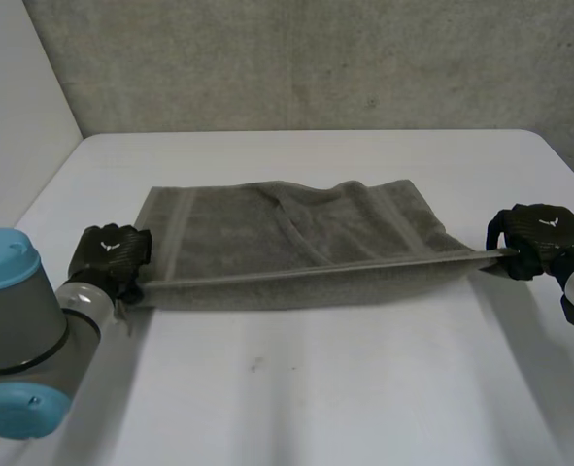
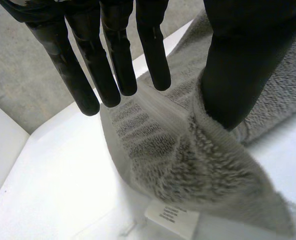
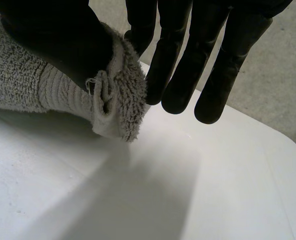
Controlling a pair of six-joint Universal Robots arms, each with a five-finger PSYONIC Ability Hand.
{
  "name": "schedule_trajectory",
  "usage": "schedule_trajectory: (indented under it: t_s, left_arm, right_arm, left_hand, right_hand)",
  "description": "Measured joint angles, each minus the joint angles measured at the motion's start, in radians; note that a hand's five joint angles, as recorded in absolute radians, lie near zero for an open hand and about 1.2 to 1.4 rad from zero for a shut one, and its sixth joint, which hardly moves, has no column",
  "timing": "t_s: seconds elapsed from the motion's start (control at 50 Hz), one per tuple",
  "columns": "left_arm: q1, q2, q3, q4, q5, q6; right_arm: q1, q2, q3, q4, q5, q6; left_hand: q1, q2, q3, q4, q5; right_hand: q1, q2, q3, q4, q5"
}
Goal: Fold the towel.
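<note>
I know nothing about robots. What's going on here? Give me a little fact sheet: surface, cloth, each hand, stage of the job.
Surface: white table
Cloth: grey towel, spread widthwise across the table
Left hand: pinches the towel's near left corner between thumb and fingers
Right hand: pinches the near right corner the same way
Stage: near edge stretched taut between the hands, not yet folded over

Matte black left hand (image 1: 109, 254) and matte black right hand (image 1: 537, 233) bear white emblems. At eight o'clock sits a grey cylindrical joint (image 1: 19, 330) with light-blue caps (image 1: 5, 260).
</note>
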Motion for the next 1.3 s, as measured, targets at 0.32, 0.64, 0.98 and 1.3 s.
schedule_trajectory:
  t_s: [0.32,0.64,0.98,1.3]
  left_arm:
    - [0.065,0.02,-0.048,-0.056,0.006,0.008]
    - [0.075,0.386,0.271,-0.564,0.158,0.106]
    - [0.095,0.248,0.568,-0.844,0.206,0.113]
    - [0.074,-0.276,1.001,-0.806,0.203,0.106]
  right_arm:
    - [0.005,-0.013,-0.009,0.026,0.002,-0.055]
    - [0.002,-0.264,-0.545,0.654,-0.004,-0.263]
    - [0.021,-0.008,-1.03,1.113,0.007,-0.349]
    - [0.126,0.34,-1.157,0.841,0.136,-0.36]
  left_hand:
    - [0.455,0.495,0.491,0.49,0.466]
    - [0.466,0.537,0.533,0.535,0.51]
    - [0.466,0.537,0.533,0.536,0.513]
    - [0.466,0.537,0.534,0.536,0.513]
  right_hand:
    - [0.0,0.0,0.0,0.0,0.0]
    - [0.0,0.0,0.0,0.0,0.001]
    - [0.004,0.0,0.0,0.0,0.003]
    - [0.004,0.0,0.0,0.0,0.003]
